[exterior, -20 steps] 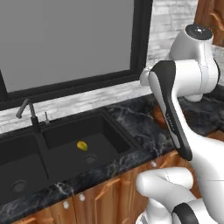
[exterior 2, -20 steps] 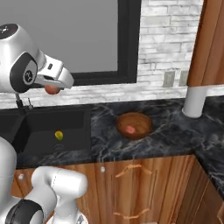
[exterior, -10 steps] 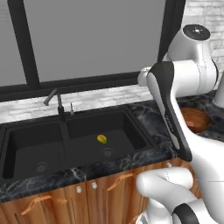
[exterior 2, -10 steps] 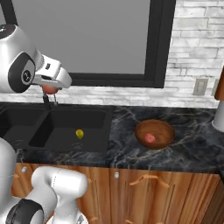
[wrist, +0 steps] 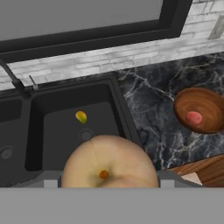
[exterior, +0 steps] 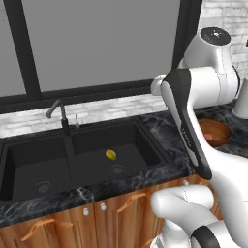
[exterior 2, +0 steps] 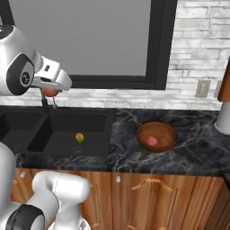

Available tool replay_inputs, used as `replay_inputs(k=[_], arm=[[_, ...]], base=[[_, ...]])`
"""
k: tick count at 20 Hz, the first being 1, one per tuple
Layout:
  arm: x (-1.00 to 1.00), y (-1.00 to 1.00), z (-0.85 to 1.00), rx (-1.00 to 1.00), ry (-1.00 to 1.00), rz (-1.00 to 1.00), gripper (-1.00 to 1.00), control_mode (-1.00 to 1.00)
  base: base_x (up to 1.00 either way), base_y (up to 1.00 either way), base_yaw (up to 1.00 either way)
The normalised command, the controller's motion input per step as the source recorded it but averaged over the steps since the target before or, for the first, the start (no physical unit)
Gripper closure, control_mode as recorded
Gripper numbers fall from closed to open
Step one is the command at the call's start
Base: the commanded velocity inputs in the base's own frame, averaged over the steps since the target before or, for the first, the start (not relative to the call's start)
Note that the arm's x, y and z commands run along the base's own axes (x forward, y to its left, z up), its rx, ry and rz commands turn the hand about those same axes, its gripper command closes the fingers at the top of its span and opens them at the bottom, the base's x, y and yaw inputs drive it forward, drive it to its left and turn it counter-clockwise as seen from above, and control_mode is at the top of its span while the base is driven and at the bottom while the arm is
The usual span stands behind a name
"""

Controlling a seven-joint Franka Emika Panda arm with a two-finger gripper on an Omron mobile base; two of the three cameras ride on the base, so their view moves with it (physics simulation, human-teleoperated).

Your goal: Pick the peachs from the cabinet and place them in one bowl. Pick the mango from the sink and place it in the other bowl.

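Note:
My gripper (exterior 2: 50,92) is shut on a reddish-orange peach (exterior 2: 50,91), held high over the black sink (exterior 2: 58,126), near the faucet. In the hand view that peach (wrist: 109,162) bulges large between the fingers. A second peach (exterior 2: 152,141) lies in the dark wooden bowl (exterior 2: 166,130) on the counter right of the sink; the bowl (wrist: 205,98) and its peach (wrist: 194,117) sit at the right of the hand view. The yellow-green mango (exterior: 111,154) rests by the right basin's drain. The other bowl is out of view.
A thin dark faucet (exterior: 58,114) stands behind the sink's divider. A dark-framed window runs along the brick back wall. A pale upright object (exterior 2: 223,119) stands on the marble counter at the far right. Wooden drawers line the counter front.
The whole picture has shifted, so the camera has moved: sink and bowl now sit further right. The gripper has kept its hold on the peach throughout.

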Motion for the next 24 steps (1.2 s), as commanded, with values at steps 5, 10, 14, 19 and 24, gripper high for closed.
replay_inputs(k=[5,10,14,19,24], arm=[[0.0,0.0,0.0,0.0,0.0,0.0,1.0,1.0],[0.0,0.0,0.0,0.0,0.0,0.0,1.0,1.0],[0.0,0.0,0.0,0.0,0.0,0.0,1.0,1.0],[0.0,0.0,0.0,0.0,0.0,0.0,1.0,1.0],[0.0,-0.02,0.0,0.0,0.0,-0.03,1.0,-1.0]], base=[[0.32,-0.06,0.01],[0.26,-0.03,0.08],[0.01,0.0,0.0],[0.0,0.0,0.0],[0.0,0.0,0.0]])
